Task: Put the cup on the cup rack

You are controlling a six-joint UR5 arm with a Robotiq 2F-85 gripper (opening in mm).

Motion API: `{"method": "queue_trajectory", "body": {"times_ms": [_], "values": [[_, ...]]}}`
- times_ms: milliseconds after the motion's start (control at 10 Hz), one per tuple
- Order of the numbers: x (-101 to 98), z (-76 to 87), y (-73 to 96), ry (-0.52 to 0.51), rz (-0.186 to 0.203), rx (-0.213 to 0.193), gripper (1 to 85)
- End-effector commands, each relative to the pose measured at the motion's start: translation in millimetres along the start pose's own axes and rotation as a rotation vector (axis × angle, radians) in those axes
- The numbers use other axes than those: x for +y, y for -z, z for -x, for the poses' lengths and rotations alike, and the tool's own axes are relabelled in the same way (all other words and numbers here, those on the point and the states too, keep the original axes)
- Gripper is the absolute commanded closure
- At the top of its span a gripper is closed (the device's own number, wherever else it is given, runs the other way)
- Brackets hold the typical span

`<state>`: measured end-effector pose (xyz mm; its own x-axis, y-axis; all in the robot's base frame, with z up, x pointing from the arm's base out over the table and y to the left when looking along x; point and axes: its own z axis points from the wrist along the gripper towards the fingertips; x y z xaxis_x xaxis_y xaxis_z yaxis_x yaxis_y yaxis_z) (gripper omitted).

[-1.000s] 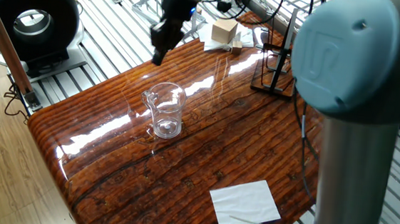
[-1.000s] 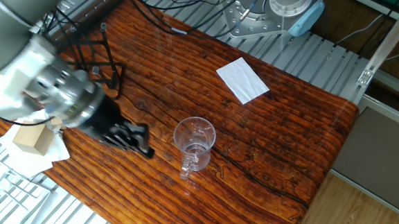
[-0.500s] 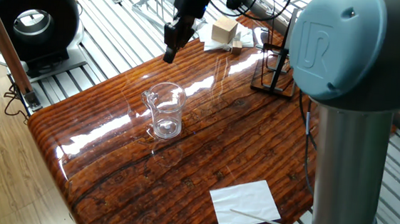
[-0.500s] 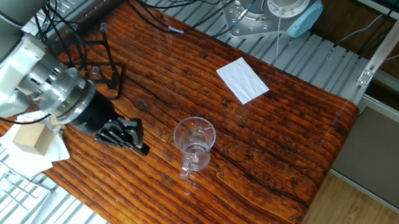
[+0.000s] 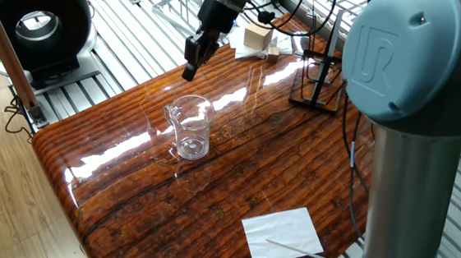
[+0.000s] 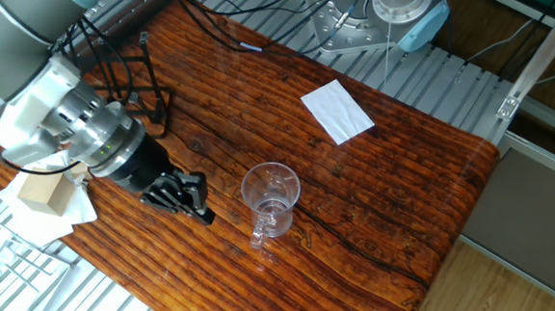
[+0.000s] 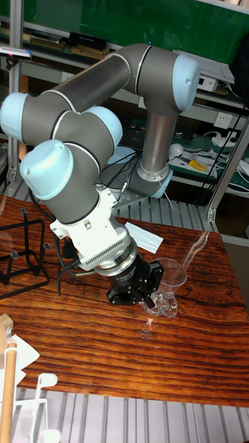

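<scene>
The gripper (image 6: 191, 194) hangs low over the counter (image 6: 377, 198), tilted toward the cup (image 6: 272, 199) and just beside it, holding nothing; its jaws are closed. The cup stands upright and apart from the gripper, which suits a sideways approach. The cup rack (image 5: 317, 78) stands well apart at the counter's far edge.

One fixed view looked down from beside arm base; other from opposite high side; tall view faced arm, close. All shared table (image 5: 235, 179) centre.
</scene>
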<state>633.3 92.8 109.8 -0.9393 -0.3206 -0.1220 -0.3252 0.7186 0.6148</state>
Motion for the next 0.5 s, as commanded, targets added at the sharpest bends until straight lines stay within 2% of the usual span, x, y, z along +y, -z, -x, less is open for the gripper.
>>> {"method": "queue_trajectory", "body": {"times_ms": [0, 400], "values": [[2.2, 3.3, -3.7, 0.009, 0.01, -0.029, 84.7], [0.4, -1.1, -2.4, 0.011, 0.006, -0.012, 84.7]]}}
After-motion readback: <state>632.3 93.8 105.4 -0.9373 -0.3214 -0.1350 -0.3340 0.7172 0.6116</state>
